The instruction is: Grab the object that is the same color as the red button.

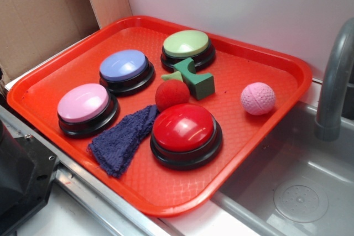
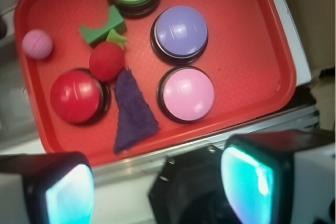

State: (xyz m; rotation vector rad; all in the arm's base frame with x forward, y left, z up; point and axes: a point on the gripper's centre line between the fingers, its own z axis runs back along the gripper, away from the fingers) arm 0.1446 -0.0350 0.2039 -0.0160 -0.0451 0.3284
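In the wrist view the gripper (image 2: 157, 182) hangs spread wide with nothing between its two fingers (image 2: 68, 190), back from the near rim of the red tray (image 2: 262, 72). The red ball (image 2: 106, 61) lies ahead of the fingers, toward the left one, well apart from both. It touches the red button (image 2: 76, 97) and the tip of the purple cloth (image 2: 131, 111), with the green block (image 2: 102, 26) just beyond. The pink button (image 2: 187, 94) and blue button (image 2: 180, 31) sit ahead toward the right finger, with bare tray to their right up to the rim.
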